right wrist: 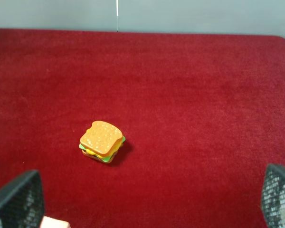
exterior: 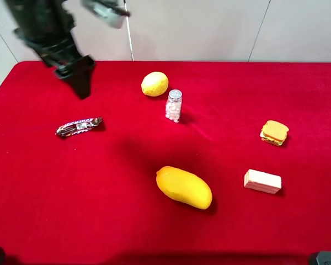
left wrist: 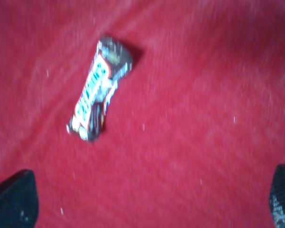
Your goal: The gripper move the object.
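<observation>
Nearest the camera on the red desk (exterior: 38, 199) lies a mango (exterior: 184, 187), with a pink wafer block (exterior: 262, 181) to its right and a toy sandwich (exterior: 274, 132) beyond that; none of these is the task's thing. Farther back on the left lies a wrapped candy bar (exterior: 79, 126), and near the middle stands a small capped bottle (exterior: 174, 105). Just behind and left of the bottle, close to it though contact cannot be judged, sits the lemon (exterior: 154, 84), near the far edge of the desk; being nearly round, it offers no marked long axis for the approach. Farthest back on the left, the left gripper (exterior: 81, 77) hangs above the desk, so the lemon lies to its right at about the same depth, well apart from the fingers. The right gripper is outside the high view, and the left arm is judged the nearer. The left wrist view shows only the blurred candy bar (left wrist: 99, 90) between two dark fingertips (left wrist: 14, 199) set wide apart, with nothing held; the lemon is absent from it. The right wrist view shows the sandwich (right wrist: 102, 141) and right fingertips (right wrist: 16, 199) likewise spread and empty, again without the lemon, which only the high view records.
</observation>
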Controlling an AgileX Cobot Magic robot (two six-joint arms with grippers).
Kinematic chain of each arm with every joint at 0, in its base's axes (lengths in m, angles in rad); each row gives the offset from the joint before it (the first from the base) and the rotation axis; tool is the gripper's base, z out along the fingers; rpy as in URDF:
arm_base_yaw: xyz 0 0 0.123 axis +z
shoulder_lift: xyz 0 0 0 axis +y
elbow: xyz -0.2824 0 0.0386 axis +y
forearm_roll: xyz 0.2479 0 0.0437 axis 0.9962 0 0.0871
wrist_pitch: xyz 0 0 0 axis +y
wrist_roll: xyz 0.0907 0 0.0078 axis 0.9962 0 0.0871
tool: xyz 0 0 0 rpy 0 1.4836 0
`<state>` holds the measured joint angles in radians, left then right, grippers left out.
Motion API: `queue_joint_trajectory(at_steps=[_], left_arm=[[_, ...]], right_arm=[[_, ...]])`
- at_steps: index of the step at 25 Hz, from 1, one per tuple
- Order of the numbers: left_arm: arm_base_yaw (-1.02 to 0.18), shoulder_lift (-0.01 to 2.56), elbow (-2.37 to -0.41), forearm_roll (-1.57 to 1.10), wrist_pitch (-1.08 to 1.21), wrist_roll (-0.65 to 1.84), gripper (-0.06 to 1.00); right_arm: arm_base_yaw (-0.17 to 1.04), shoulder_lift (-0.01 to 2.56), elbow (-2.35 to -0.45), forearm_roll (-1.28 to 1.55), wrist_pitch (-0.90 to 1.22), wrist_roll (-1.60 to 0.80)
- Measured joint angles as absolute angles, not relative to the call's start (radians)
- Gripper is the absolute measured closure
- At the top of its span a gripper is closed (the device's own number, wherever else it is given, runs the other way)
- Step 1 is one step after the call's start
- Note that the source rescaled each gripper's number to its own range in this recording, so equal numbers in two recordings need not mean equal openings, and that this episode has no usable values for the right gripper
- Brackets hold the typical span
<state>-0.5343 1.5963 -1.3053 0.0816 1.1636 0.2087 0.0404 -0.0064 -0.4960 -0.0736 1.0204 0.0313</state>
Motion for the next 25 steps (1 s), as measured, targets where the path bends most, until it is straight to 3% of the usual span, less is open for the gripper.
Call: queue_joint_trajectory(at_steps=[25], left_arm=[[-0.534,0.879,-0.599,0.084,1.116,-0.064,-0.02]], right_arm=[[0.04,-0.006,-0.496,-0.074,1.019,0.031]])
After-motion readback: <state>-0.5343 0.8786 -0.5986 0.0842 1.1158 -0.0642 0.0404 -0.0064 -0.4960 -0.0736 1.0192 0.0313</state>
